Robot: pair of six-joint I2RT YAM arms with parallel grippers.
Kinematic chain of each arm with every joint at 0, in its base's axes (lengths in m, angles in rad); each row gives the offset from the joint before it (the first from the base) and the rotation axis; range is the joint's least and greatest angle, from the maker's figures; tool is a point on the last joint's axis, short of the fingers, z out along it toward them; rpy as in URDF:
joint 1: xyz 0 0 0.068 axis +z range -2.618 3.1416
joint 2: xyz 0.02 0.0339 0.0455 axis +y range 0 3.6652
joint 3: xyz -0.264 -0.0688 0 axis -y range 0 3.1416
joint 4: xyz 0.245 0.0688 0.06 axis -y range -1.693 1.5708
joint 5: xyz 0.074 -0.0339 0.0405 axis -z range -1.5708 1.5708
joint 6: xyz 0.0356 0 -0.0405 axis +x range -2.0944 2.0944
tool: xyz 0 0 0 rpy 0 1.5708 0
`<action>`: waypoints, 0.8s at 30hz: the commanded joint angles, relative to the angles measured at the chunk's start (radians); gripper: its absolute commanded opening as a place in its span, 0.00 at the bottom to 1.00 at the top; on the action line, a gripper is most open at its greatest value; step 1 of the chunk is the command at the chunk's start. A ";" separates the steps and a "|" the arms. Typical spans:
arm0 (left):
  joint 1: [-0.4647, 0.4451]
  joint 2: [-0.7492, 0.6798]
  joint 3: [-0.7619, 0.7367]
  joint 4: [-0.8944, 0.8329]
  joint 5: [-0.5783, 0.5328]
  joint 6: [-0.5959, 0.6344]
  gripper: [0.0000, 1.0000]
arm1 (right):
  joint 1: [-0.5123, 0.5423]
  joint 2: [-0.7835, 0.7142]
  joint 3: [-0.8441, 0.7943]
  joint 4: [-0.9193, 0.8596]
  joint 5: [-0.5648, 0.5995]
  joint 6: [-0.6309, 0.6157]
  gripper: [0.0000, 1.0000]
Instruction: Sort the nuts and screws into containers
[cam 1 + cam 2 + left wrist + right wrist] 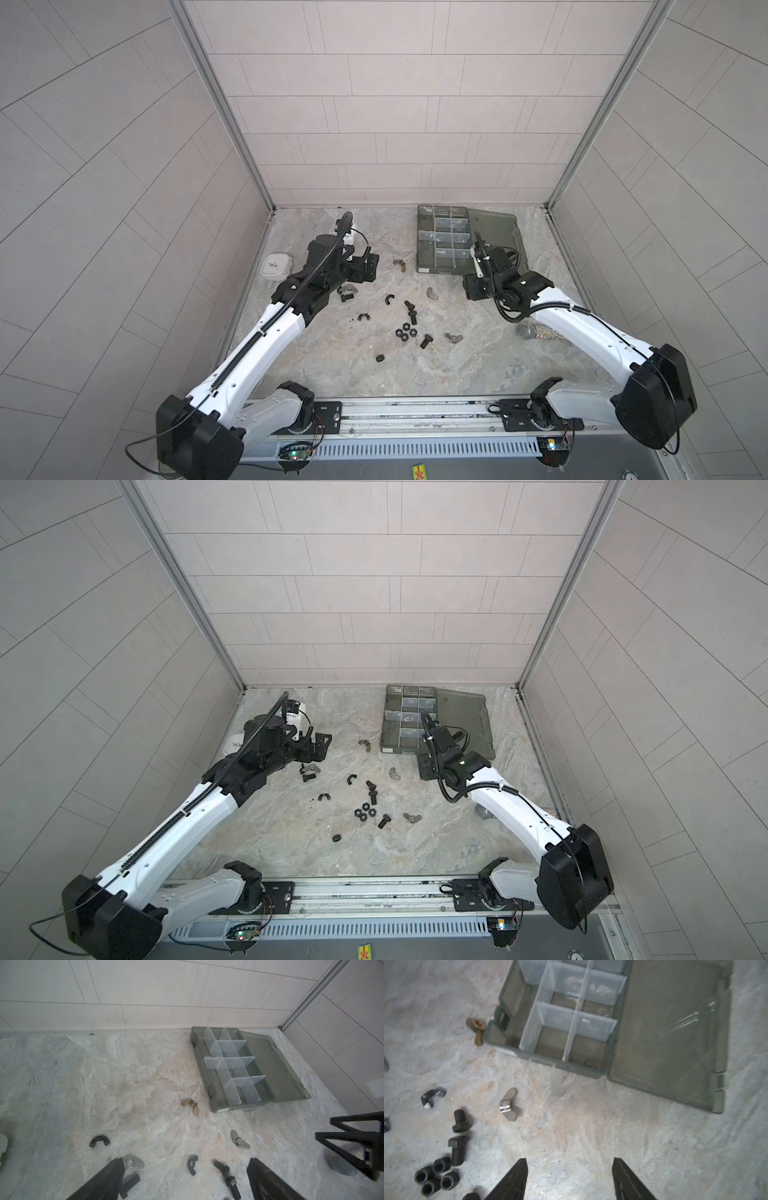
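The right gripper (pixel 570 1160) is seen low over the stone-patterned tabletop (pixel 591 1126). Its jaws are partly apart and nothing is held; only bare surface lies between them. A silver wing nut (pixel 508 1105) lies near it. Beyond, the organizer box (pixel 550 1065) stands open, with its lid (pixel 675 1032) laid flat alongside. The compartments are formed by pale dividers (pixel 572 1022), on which faint diamond outlines can be made out. A pale label (pixel 222 1110) on the box's front wall is too small to be read. A brass wing nut (pixel 476 1028) rests just beside the box's outer wall.

The left gripper (pixel 186 1160) is spread wide and empty. A second wing nut (pixel 133 1163) and a lone screw (pixel 131 1182) lie just beside one finger.

The rest is scattered on the tabletop between the arms, all outside the box: two screws (pixel 459 1124) end to end, four hex nuts (pixel 433 1178) clustered in contact, and a black wing nut (pixel 432 1097).

A mesh-headed microphone (pixel 536 331) lies beside the right arm. A yellow sticker (pixel 419 471) with a red mark, not legible, is fixed at the rig's near edge.
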 commanded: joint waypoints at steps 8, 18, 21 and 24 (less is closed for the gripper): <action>-0.009 -0.026 0.137 -0.209 0.100 -0.090 0.98 | 0.072 0.285 0.148 -0.041 -0.159 -0.008 0.55; -0.010 -0.068 0.141 -0.260 0.084 -0.074 0.97 | 0.087 0.479 0.271 -0.036 -0.192 -0.032 0.46; -0.010 -0.078 0.139 -0.270 0.081 -0.069 0.98 | 0.087 0.520 0.291 -0.032 -0.198 -0.039 0.46; -0.010 -0.083 0.138 -0.275 0.078 -0.060 0.98 | 0.089 0.547 0.304 -0.020 -0.192 -0.039 0.46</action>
